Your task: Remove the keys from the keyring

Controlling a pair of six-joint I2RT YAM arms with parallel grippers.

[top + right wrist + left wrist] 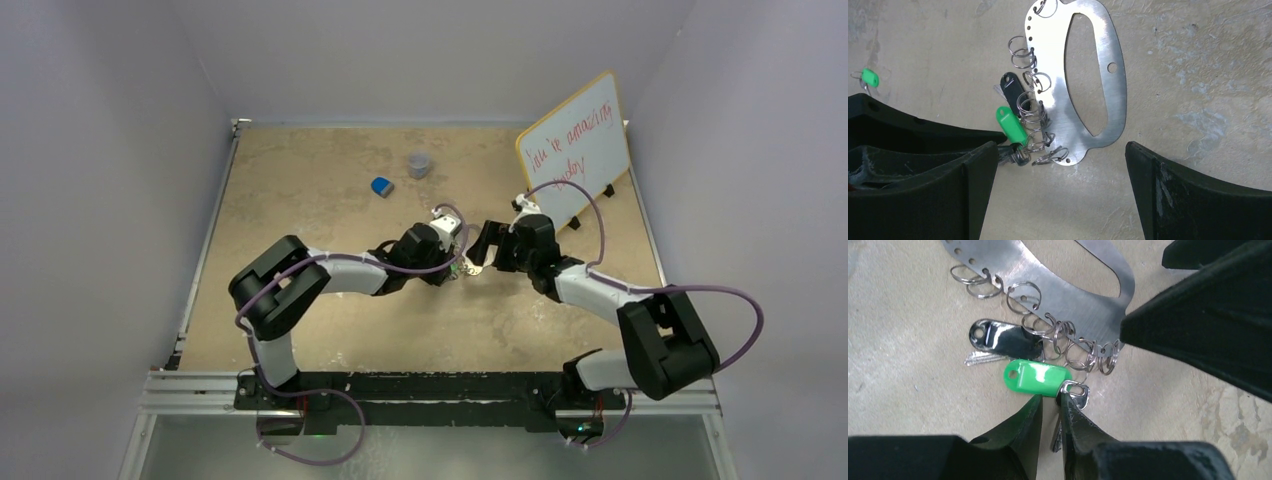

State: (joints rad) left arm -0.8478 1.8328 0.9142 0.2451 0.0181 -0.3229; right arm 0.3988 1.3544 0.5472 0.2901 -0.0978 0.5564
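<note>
The keyring is a flat steel plate (pixel 1068 295) (pixel 1108 100) with a row of small split rings along one edge, lying on the table. A green-headed key (pixel 1037 377) (pixel 1010 125) and a black-headed key (pixel 1000 337) (pixel 1010 85) hang from its rings. My left gripper (pixel 1050 400) (pixel 455 268) is shut on a plain silver key (pixel 1076 392) still hooked to a ring, its blade between the fingers. My right gripper (pixel 1060 150) (pixel 485 245) hovers wide open over the plate's near end, holding nothing. Another green-headed key (pixel 869 77) lies loose, apart from the plate.
A blue lump (pixel 382 186) and a grey cup (pixel 419 164) sit farther back on the tan table. A whiteboard (pixel 575 150) with red writing stands at the back right. The two arms meet nose to nose at mid-table.
</note>
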